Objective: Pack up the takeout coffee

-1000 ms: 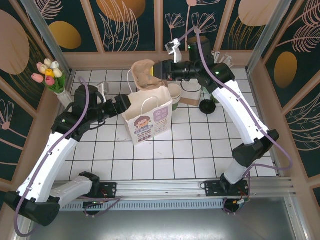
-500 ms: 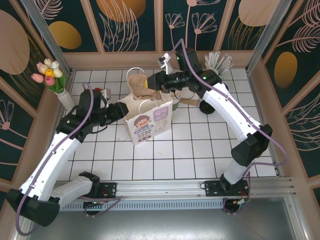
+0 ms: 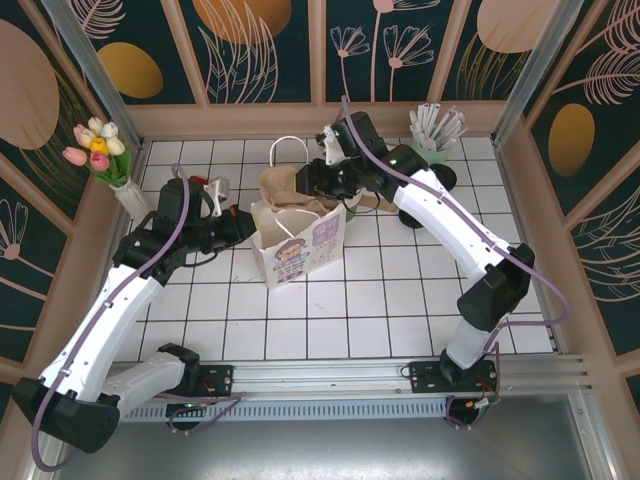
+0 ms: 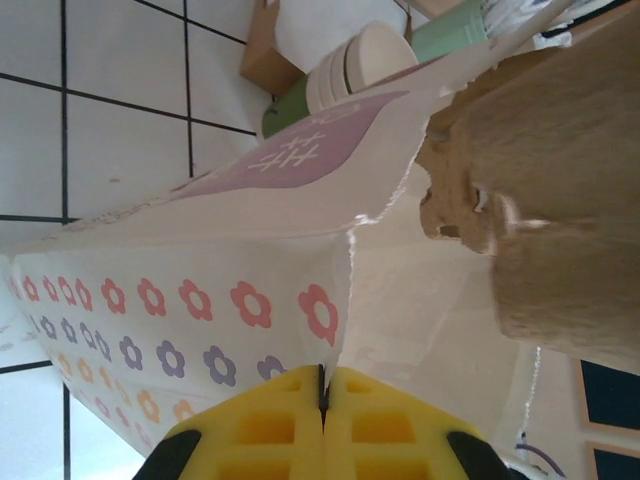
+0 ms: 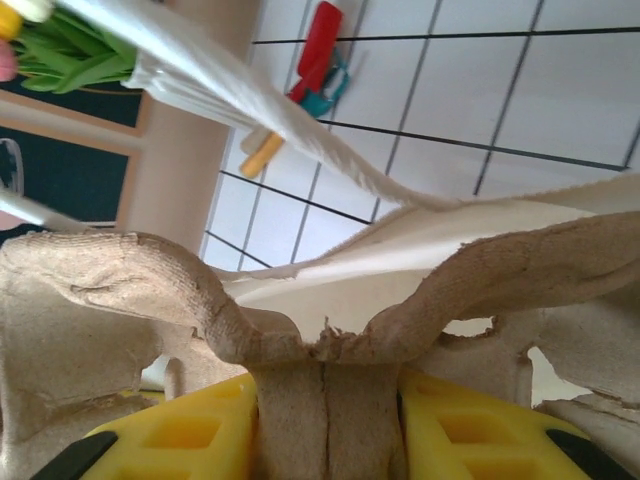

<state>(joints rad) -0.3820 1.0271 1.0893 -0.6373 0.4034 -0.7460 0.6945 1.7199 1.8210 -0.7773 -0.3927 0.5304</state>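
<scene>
A white paper bag (image 3: 297, 247) with a cartoon print stands upright on the tiled table. My left gripper (image 3: 243, 222) is shut on its left rim, and the left wrist view shows the yellow pads pinching the flowered bag wall (image 4: 200, 300) at the gripper (image 4: 322, 385). My right gripper (image 3: 312, 178) is shut on a brown pulp cup carrier (image 3: 283, 187), which hangs in the bag's open mouth. In the right wrist view the gripper (image 5: 325, 420) clamps the carrier's centre rib (image 5: 320, 350). A stack of green and cream paper cups stands just behind the bag.
A mint-green pot of wrapped straws (image 3: 432, 135) stands at the back right. A black lid (image 3: 412, 217) lies under my right arm. A vase of tulips (image 3: 97, 145) is at the far left, and a red-handled tool (image 5: 318, 45) lies left of the bag. Wooden walls ring the table.
My left gripper has closed on the bag's rim. The right arm has carried the cup carrier down into the bag's mouth.
</scene>
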